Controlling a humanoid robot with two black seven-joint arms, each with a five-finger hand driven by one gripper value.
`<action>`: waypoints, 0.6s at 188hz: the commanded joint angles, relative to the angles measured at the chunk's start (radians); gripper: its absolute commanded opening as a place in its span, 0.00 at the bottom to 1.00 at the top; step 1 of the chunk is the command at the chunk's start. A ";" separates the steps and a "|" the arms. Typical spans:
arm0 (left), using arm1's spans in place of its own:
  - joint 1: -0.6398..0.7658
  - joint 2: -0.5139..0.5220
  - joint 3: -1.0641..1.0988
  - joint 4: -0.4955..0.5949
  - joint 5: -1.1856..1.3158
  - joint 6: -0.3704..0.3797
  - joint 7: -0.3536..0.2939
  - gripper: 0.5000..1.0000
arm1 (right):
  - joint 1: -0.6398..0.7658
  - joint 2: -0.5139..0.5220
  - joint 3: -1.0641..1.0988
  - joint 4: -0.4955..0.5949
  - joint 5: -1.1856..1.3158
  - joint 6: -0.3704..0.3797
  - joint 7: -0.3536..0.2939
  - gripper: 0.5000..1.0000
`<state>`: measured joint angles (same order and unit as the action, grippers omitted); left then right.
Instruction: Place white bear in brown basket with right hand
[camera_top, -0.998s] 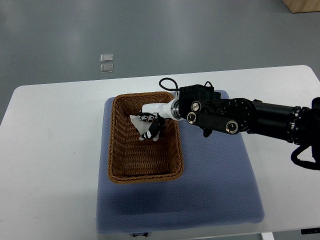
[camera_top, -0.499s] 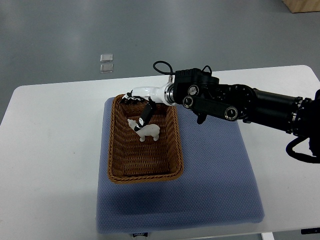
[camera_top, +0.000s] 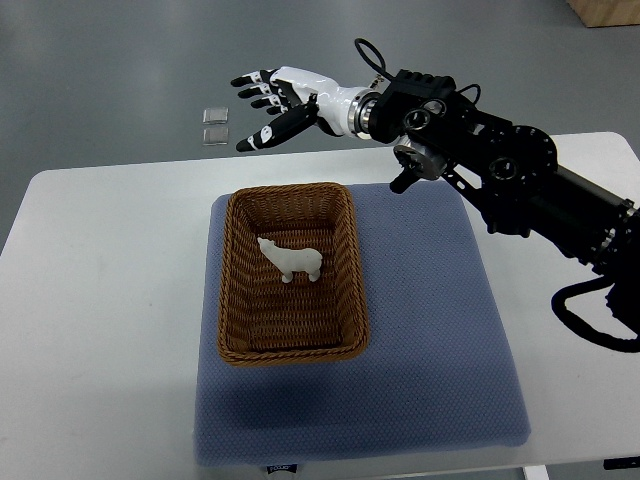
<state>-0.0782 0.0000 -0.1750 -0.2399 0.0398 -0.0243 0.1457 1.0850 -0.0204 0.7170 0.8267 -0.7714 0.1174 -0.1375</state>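
Observation:
The white bear (camera_top: 291, 260) stands upright on the floor of the brown wicker basket (camera_top: 232, 300), a little above the basket's middle. My right hand (camera_top: 268, 101) is raised well beyond the basket's far rim, over the back edge of the table, with its fingers spread and nothing in them. Its black forearm (camera_top: 500, 170) runs in from the right edge. No left arm shows.
The basket rests on a blue-grey mat (camera_top: 430, 330) covering the middle of the white table (camera_top: 100, 300). Two small clear squares (camera_top: 213, 125) lie on the grey floor beyond the table. A wooden box corner (camera_top: 605, 10) shows at the top right.
The right hand let go of the bear inside the basket, then lifted up and back past the far rim with fingers spreading. The bear now stands free in the basket.

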 joint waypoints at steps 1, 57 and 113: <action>0.000 0.000 0.000 -0.001 0.002 0.000 0.000 1.00 | -0.105 0.005 0.187 0.000 0.072 -0.022 0.062 0.83; 0.000 0.000 0.000 -0.001 0.002 0.000 0.000 1.00 | -0.293 0.005 0.455 -0.090 0.469 -0.022 0.254 0.83; 0.000 0.000 0.000 -0.001 0.002 0.000 0.000 1.00 | -0.367 -0.003 0.455 -0.185 0.698 0.053 0.268 0.85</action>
<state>-0.0782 0.0000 -0.1749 -0.2409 0.0417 -0.0243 0.1457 0.7409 -0.0225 1.1718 0.6581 -0.1211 0.1340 0.1296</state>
